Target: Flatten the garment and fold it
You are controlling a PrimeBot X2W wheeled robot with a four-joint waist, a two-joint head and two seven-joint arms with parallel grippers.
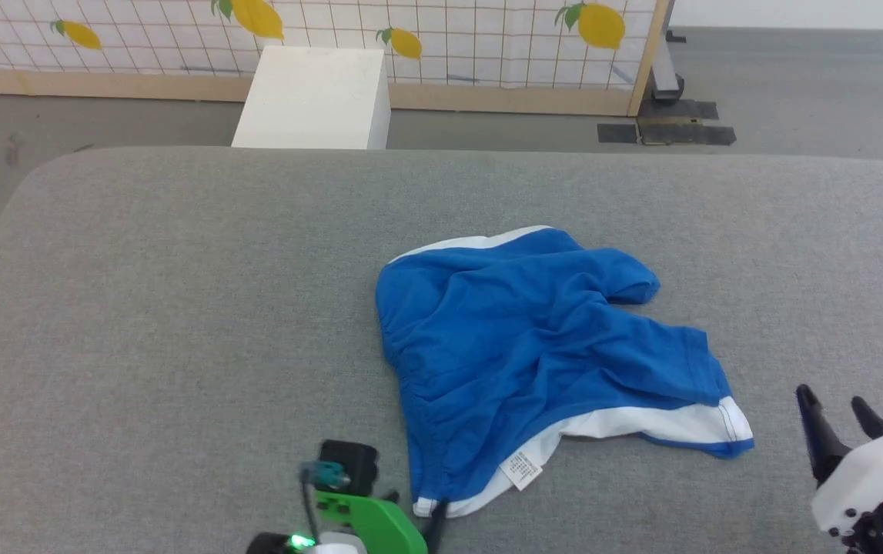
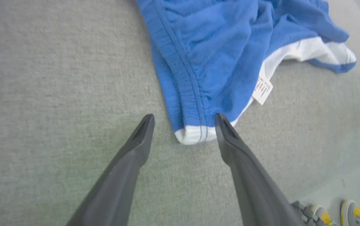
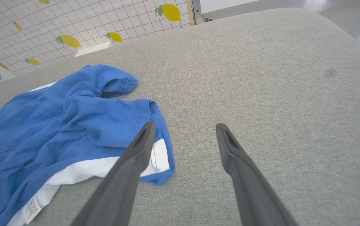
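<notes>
Garment position: the garment [image 1: 533, 338] lay crumpled near the middle of the grey bench [image 1: 179, 308], one leg beside the other; its white hem stripe [image 1: 641, 423] faced the robot's right, and the care tag [image 1: 522, 469] hung out at the near edge.

Left claw [image 2: 184, 116]: spread, pinching nothing; its fingertips flanked the white-trimmed corner [image 2: 195, 135] of the garment, low over the bench.

Right claw [image 3: 184, 125]: spread and empty; in the head view it stood apart from the hem, to the right; whether one finger touched the stripe could not be told from the wrist view.

Probable step: first pinch at the near corner, ahead of flattening.

Fault risks, as judged:
- The left claw could close on one layer only, or on the bench cover as well; cause: tips set too high or too low.
- A pull by one claw alone would likely drag the heap rather than spread it; cause: soft fabric, no opposing hold.
- The right claw could close beside the hem; cause: its gap sat off the fabric.
</notes>
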